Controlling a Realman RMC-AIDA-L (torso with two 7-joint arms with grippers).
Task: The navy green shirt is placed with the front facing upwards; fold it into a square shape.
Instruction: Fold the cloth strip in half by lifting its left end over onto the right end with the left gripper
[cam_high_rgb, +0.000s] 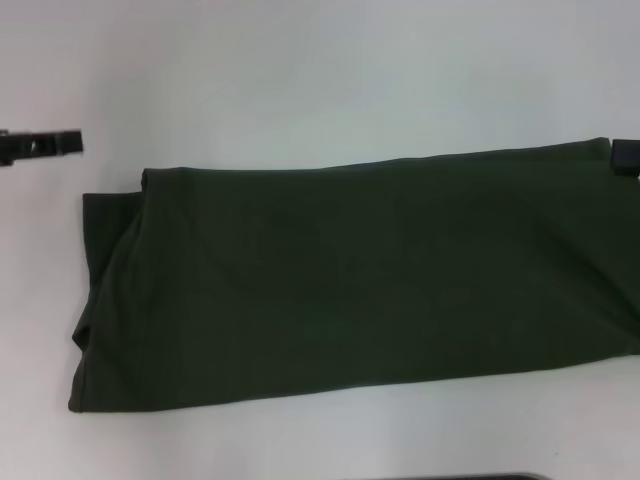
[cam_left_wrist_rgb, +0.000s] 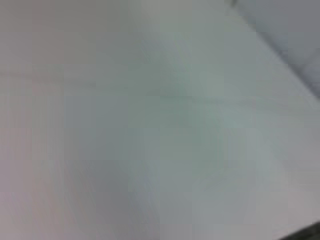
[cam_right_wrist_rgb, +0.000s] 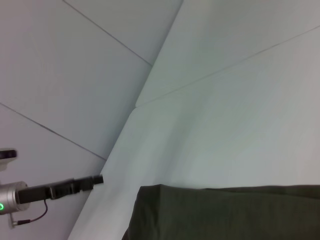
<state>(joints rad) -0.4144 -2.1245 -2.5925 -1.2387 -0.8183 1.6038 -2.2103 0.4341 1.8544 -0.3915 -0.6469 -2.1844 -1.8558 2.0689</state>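
**Dark green shirt lies folded in a long band between my two claws**

The white table (cam_high_rgb: 300, 80) is the largest thing before me and carries everything. On it lies the navy green shirt (cam_high_rgb: 350, 280), folded into a long, wide band that stretches from just below and beside my left claw (cam_high_rgb: 72, 142) across to my right claw (cam_high_rgb: 625, 157). The cloth is a dark olive green, plain and smooth on the face that shows, with soft creases only. At the end nearer my left claw the layers do not line up: an under layer sticks out past the top fold and makes a stepped edge. No lettering, collar or label shows on the upward face.

The end of the shirt by my right claw runs out of the head view, so I cannot see how it finishes there. My right wrist view shows one folded corner of the shirt (cam_right_wrist_rgb: 225, 212) flat on the table, with my left claw (cam_right_wrist_rgb: 92, 181) well apart beyond it.

My left claw hangs apart from the shirt, over bare table, its fingers open and empty. My right claw shows only as a dark sliver touching or just beside the shirt's far corner; I cannot tell whether it grips. My left wrist view shows only blurred table (cam_left_wrist_rgb: 150, 125).
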